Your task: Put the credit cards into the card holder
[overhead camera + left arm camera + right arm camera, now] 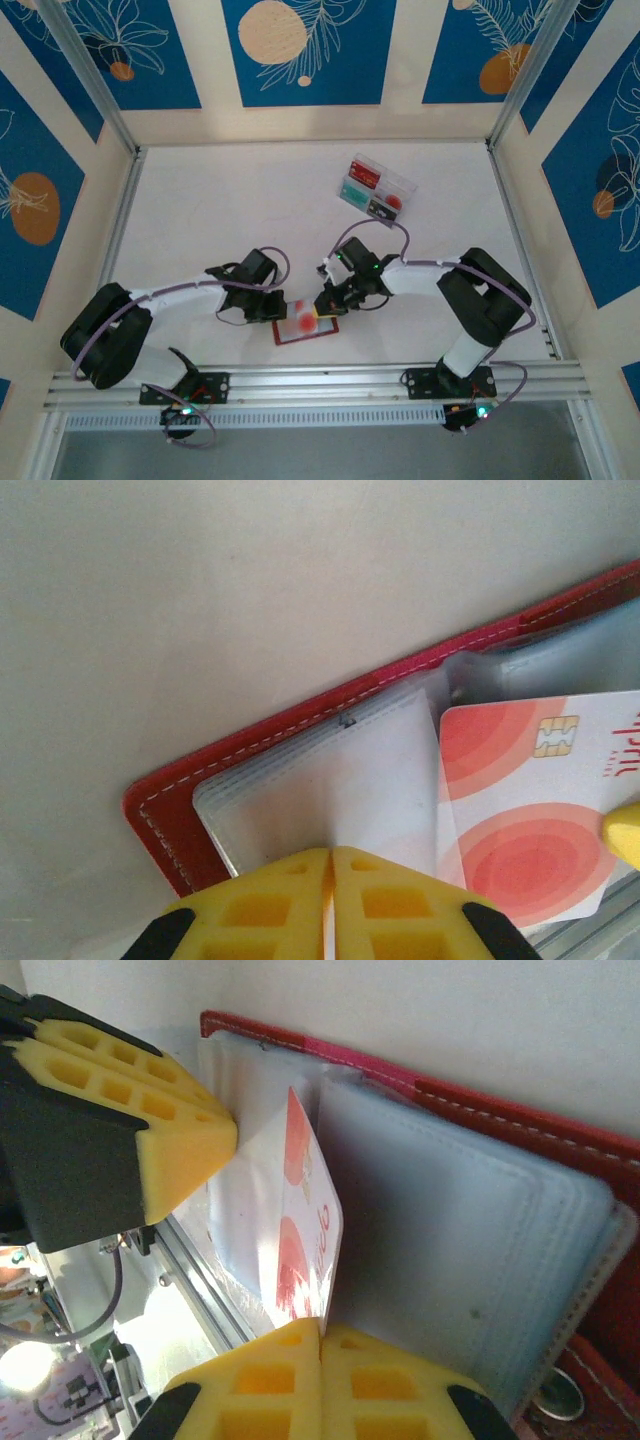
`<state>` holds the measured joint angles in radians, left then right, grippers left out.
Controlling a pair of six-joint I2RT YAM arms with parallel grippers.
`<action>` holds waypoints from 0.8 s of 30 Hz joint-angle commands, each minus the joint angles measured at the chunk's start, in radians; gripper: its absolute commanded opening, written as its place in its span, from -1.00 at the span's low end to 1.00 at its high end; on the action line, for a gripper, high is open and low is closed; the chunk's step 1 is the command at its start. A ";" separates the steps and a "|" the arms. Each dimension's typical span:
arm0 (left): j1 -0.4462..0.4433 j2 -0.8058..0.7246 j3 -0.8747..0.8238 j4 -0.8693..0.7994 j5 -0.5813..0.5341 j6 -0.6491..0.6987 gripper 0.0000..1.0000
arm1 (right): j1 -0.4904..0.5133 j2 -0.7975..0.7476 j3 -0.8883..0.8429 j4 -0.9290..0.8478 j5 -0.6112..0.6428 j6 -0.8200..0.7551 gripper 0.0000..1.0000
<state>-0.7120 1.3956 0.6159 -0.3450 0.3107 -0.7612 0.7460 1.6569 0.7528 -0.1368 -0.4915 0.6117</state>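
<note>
On the table (220,200), 2 bent arms (180,293) meet: left jaws pinch card holder (165,818), right jaws credit card (520,820).

Purple cables (370,228), yellow tool pads (270,900)

Your card holder (165,815) was red, edged with pale stitching, and its inner pockets (340,770) were a cloudy grey-white. The credit card (520,820) was white, patterned with coral-red rings inside rings, red lettering and a gold chip. The left gripper (329,855) and the right gripper (320,1328) both had bright yellow fingers on black bodies. Your arms (180,297) were black and white, trailing purple cables. The table (220,220) was white. Toward the back, the clear box (408,186) showed red, teal and dark cards (363,174). The walls (340,60) carried blue panels with white leaf outlines and orange and peach discs, framed in cream.
</note>
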 commanded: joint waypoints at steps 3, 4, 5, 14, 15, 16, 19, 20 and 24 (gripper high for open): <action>-0.009 0.018 -0.048 -0.045 -0.028 -0.014 -0.81 | 0.000 0.071 0.063 -0.144 -0.041 -0.069 -1.00; -0.008 0.016 -0.047 -0.044 -0.028 -0.015 -0.81 | -0.001 0.082 0.070 -0.154 -0.043 -0.073 -1.00; -0.008 0.014 -0.050 -0.042 -0.030 -0.015 -0.81 | -0.001 0.091 0.073 -0.158 -0.048 -0.075 -1.00; -0.009 0.007 -0.064 -0.033 -0.030 -0.021 -0.81 | 0.012 0.102 0.089 -0.130 -0.049 -0.039 -1.00; -0.008 0.005 -0.066 -0.034 -0.031 -0.021 -0.81 | 0.014 0.100 0.089 -0.117 -0.045 -0.027 -1.00; -0.008 0.003 -0.068 -0.032 -0.031 -0.022 -0.81 | 0.020 0.094 0.092 -0.104 -0.041 -0.013 -1.00; -0.008 0.002 -0.069 -0.033 -0.030 -0.021 -0.81 | 0.035 0.090 0.112 -0.097 -0.021 0.012 -1.00; -0.009 0.001 -0.068 -0.033 -0.031 -0.021 -0.81 | 0.041 0.090 0.120 -0.093 -0.016 0.021 -1.00; -0.010 -0.005 -0.072 -0.032 -0.032 -0.024 -0.82 | 0.068 0.098 0.146 -0.080 0.007 0.053 -1.00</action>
<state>-0.7120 1.3762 0.5884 -0.3092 0.3164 -0.7792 0.7902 1.7451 0.8692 -0.2253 -0.5007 0.6285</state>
